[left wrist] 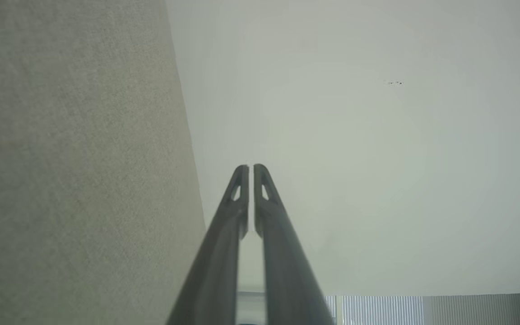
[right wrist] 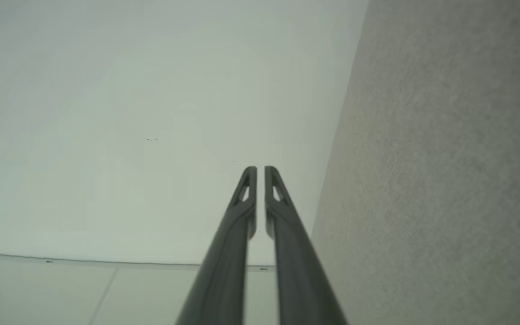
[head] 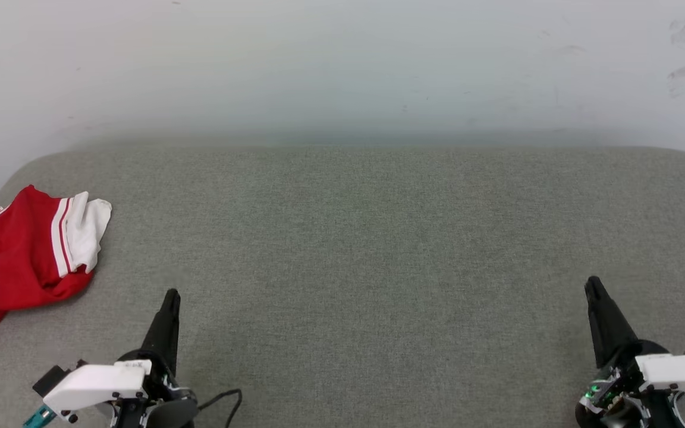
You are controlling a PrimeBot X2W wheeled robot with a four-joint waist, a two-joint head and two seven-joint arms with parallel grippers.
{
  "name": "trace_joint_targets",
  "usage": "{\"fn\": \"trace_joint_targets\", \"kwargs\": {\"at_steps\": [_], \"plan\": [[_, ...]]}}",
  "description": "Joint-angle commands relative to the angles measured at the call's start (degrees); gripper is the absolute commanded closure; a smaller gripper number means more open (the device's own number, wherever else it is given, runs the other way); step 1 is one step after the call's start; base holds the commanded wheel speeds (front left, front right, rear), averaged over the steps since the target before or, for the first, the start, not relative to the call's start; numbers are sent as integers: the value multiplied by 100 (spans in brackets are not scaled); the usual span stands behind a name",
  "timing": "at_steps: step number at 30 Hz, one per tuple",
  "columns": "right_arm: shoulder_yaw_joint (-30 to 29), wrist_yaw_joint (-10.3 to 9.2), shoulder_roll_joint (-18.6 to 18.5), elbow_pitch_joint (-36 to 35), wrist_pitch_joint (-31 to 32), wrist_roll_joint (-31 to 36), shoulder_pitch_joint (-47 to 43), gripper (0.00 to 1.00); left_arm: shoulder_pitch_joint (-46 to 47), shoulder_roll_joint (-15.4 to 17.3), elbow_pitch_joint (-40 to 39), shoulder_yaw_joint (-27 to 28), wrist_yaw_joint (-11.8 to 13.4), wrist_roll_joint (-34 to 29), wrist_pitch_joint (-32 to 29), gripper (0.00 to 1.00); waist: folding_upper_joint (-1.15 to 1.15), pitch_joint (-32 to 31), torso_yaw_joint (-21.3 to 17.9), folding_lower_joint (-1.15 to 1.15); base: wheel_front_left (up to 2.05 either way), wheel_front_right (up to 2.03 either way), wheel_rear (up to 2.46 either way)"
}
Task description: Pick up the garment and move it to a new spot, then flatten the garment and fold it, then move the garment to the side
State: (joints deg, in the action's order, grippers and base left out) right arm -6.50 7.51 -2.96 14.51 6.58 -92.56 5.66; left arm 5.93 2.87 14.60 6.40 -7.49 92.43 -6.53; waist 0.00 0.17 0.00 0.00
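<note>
**Both grippers closed, jersey sitting bunched at the far left**

Head view: the red jersey-style T-shirt with white short sleeves and red-and-white striped trim is lying crumpled on the grey woven fabric surface, at its left edge. Part of it is running off the left side of the frame. One white sleeve is folding over on the shirt's right side, and black-and-white lettering is showing near the frame edge.

The left gripper is sitting at lower left, its dark fingers pressed together and pointing up the view. It is near the shirt but apart from it, off the shirt's lower right. The right gripper is sitting at lower right, well apart from the shirt, fingers likewise together. A green light is glowing at its base. A black cable is looping beside the left wrist housing.

Left wrist view: the left gripper is showing only a thin slit between its fingers, with nothing in it. The fabric surface is running along one side and the pale plain wall along the other.

Right wrist view: the right gripper is reading the same, closed and holding nothing, against wall and fabric.
</note>
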Motion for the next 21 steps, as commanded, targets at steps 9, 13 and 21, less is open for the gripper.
{"fn": "trace_joint_targets", "kwargs": {"at_steps": [9,13,21], "plan": [[15,-1,3,20,-216,114,-170,0,-143,-9,-61,-71,1,-128,223,0,0,7,3,0,0,0,0],[-9,-1,3,-81,-328,472,-191,0,-151,-9,-135,-41,1,-343,334,0,0,13,6,0,0,0,0],[-75,-1,3,-301,-512,1052,-237,0,-142,-7,-282,33,23,-935,517,0,0,19,14,0,0,0,0]]}}
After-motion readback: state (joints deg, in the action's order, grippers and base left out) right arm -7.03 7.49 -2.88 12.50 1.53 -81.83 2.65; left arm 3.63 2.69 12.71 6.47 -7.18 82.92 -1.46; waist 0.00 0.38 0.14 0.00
